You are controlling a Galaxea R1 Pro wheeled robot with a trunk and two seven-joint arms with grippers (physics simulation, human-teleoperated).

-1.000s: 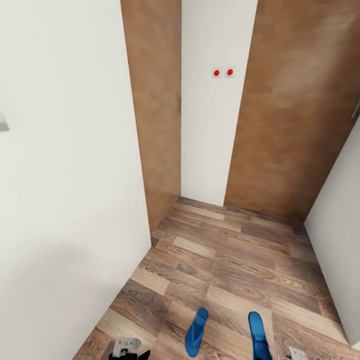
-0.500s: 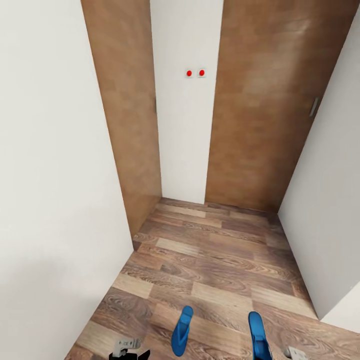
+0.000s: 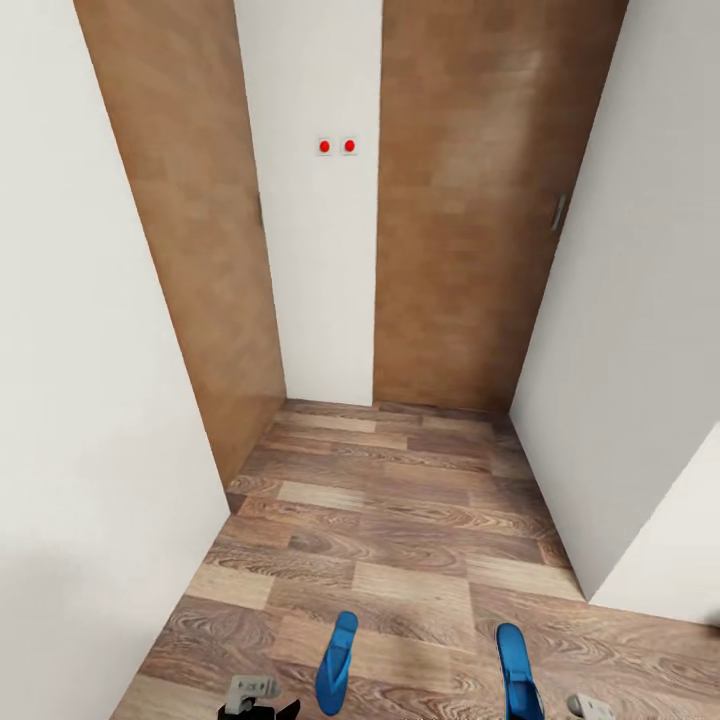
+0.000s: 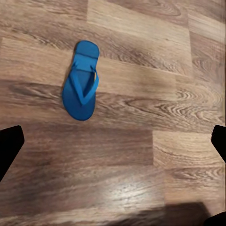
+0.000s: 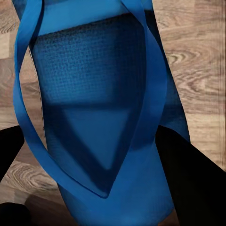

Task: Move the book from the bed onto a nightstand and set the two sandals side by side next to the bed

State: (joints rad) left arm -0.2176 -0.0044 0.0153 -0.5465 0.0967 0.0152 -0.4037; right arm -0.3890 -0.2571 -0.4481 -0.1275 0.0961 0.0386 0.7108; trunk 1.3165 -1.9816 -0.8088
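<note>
One blue sandal (image 3: pixel 336 662) lies flat on the wood floor, strap side up, also seen in the left wrist view (image 4: pixel 82 80). My left gripper (image 3: pixel 255 695) hangs above and short of it, its black fingers (image 4: pixel 9 143) spread wide, open with nothing between them (image 4: pixel 113 146). The other blue sandal (image 3: pixel 517 672) sits in my right gripper (image 3: pixel 590 706). Up close its sole and thong straps (image 5: pixel 99 94) rest between the dark fingers, and the right gripper (image 5: pixel 99 165) is shut on it. The book, the bed and the nightstand are out of view.
I face a narrow hallway end with a wood plank floor (image 3: pixel 400 520). Two brown wooden doors (image 3: pixel 190 250) (image 3: pixel 470 220) flank a white wall strip with two red dots (image 3: pixel 337 146). White walls close in at left (image 3: pixel 80 450) and right (image 3: pixel 620 400).
The head view has swung to the right, so doors, walls and the floor sandal slid left in the picture. The held sandal keeps its place by my right gripper.
</note>
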